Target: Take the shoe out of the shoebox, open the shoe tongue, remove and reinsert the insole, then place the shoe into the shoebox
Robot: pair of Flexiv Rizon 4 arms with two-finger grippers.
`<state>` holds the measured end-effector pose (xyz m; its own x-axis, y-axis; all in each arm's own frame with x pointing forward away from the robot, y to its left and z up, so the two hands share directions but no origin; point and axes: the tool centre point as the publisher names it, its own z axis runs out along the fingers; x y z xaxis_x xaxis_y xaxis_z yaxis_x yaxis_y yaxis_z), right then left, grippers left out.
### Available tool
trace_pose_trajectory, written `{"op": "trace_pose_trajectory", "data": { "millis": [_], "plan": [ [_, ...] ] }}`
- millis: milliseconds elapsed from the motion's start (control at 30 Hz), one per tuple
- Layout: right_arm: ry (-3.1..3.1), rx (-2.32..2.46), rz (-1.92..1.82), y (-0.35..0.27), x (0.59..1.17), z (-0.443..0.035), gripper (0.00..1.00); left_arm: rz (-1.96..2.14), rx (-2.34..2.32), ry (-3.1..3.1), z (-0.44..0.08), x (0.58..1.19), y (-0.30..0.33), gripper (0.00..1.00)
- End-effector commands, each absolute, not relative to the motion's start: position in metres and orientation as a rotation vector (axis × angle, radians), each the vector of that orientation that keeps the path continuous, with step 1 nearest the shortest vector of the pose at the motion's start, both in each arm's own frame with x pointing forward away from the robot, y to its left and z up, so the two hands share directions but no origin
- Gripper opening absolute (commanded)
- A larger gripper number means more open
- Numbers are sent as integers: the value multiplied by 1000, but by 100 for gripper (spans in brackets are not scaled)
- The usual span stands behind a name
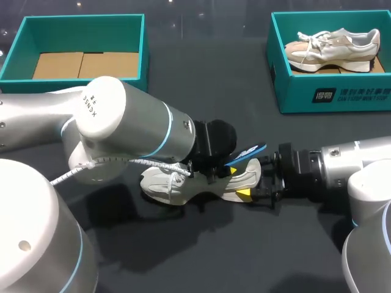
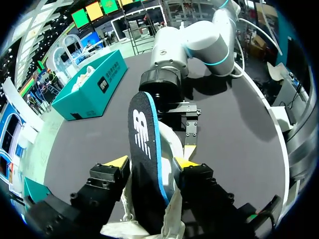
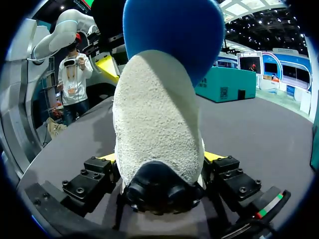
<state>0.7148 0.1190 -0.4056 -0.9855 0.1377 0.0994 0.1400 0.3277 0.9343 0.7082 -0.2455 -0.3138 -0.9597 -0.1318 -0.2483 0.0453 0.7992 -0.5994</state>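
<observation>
White print on shoebox (image 1: 351,96) front wall. Dark lettering on left arm (image 1: 93,105) joint. White emblem on insole (image 2: 142,144), possibly a logo.

Shoe (image 1: 165,181): cream cloth upper; heel patch rough and nubbed, like suede. Insole (image 2: 142,144): smooth matt black top, blue foam-like edge. Shoebox (image 1: 342,94): matt teal card. Table (image 1: 214,244): dark, matt, faint sheen. Left arm (image 1: 128,122) housing: smooth, glossy, silver-white.

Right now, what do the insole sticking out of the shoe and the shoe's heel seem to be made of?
Insole: likely foam, with a smooth black printed top and a matte blue edge and underside. Shoe heel: probably suede or a synthetic like it; its pale surface looks fuzzy and napped.
</observation>
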Motion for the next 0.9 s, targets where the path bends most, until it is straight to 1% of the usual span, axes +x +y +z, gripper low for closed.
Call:
{"op": "trace_pose_trajectory", "data": {
  "millis": [33, 333, 467, 633, 733, 900],
  "plan": [
    [-2561, -269, -1798, 119, 713, -405, 0, -935, -57, 2707, -325, 711, -250, 53],
    [-2561, -269, -1798, 119, 713, -405, 0, -940, -70, 2687, -333, 717, -257, 52],
    [-2561, -269, -1798, 119, 713, -405, 0, -948, -74, 2686, -334, 719, -259, 46],
    [-2561, -269, -1798, 119, 713, -405, 0, -955, -88, 2685, -337, 723, -262, 29],
    [-2561, -269, -1798, 119, 713, -405, 0, -968, -101, 2689, -336, 725, -262, 0],
    [-2561, -269, -1798, 119, 713, -405, 0, -994, -113, 2697, -330, 726, -263, 0]
  ]
}}
